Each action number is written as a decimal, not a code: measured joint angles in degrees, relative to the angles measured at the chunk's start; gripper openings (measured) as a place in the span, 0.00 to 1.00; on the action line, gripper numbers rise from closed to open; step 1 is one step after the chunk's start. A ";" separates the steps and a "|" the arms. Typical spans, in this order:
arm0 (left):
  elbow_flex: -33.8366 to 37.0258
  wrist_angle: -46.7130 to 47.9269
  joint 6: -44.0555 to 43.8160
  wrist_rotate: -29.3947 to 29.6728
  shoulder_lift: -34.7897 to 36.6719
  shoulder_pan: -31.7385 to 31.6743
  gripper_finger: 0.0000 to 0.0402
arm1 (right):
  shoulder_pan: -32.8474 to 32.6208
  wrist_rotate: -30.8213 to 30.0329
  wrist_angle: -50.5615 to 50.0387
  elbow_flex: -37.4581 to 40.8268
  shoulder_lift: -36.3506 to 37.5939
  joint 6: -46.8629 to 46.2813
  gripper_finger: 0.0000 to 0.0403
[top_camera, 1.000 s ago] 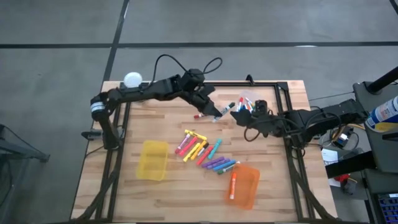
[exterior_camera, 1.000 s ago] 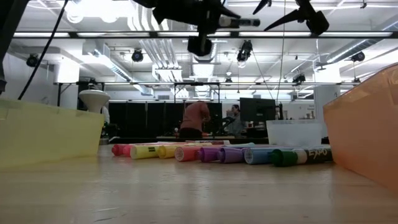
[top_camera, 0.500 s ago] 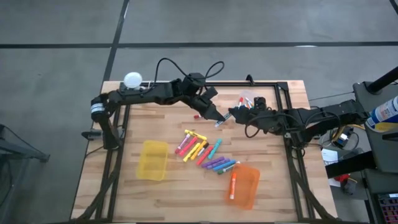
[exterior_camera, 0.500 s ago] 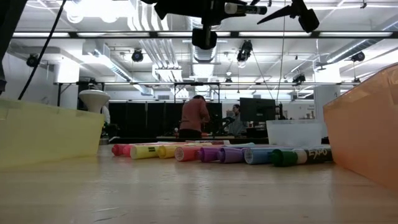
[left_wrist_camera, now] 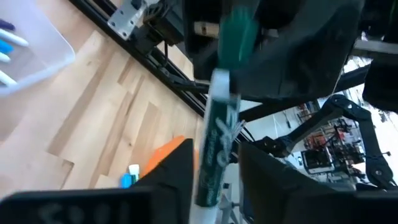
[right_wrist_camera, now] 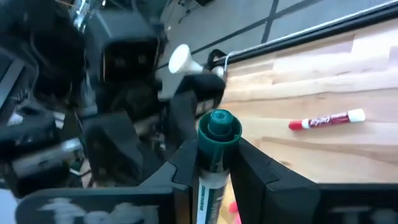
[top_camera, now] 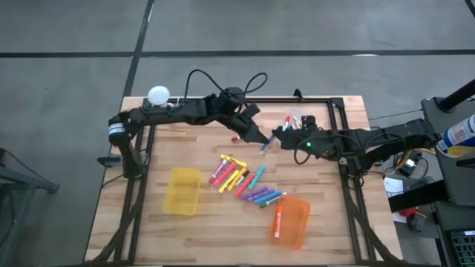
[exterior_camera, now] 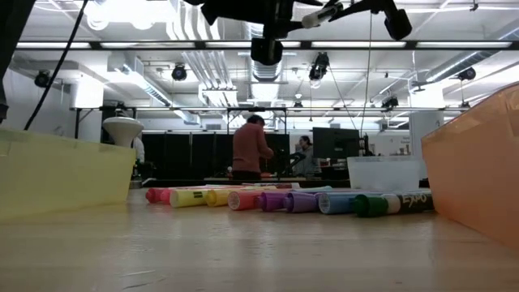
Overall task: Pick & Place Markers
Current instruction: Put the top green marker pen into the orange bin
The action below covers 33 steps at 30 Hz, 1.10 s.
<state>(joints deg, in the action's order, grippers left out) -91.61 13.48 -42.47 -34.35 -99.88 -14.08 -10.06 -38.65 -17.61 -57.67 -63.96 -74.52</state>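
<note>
Both jaws clamp one green marker (top_camera: 266, 145) above the marker row (top_camera: 245, 182): left gripper (top_camera: 259, 142), right gripper (top_camera: 274, 139).

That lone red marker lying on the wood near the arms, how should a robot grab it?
By the middle of the barrel, coming straight down from above, fingers either side of its width. The red marker lies flat on the table with bare wood around it, so both long sides look free; its rounded ends would probably slip.
</note>
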 joint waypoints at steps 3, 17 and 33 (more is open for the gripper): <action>0.00 0.05 0.21 -0.15 -0.01 -0.31 0.40 | -0.05 1.59 -0.67 0.02 -0.01 -0.09 0.14; 0.00 1.35 2.19 -0.56 2.77 -4.05 0.56 | -2.36 19.94 -9.70 0.02 0.13 -9.85 0.14; 0.00 5.66 6.20 -0.57 3.54 -4.07 0.56 | -17.57 35.50 -31.61 0.73 -0.62 -40.23 0.14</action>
<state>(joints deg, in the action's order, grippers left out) -91.61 19.14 -36.27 -34.92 -96.33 -18.15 -27.63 -3.16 -49.22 -56.94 -64.59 -114.75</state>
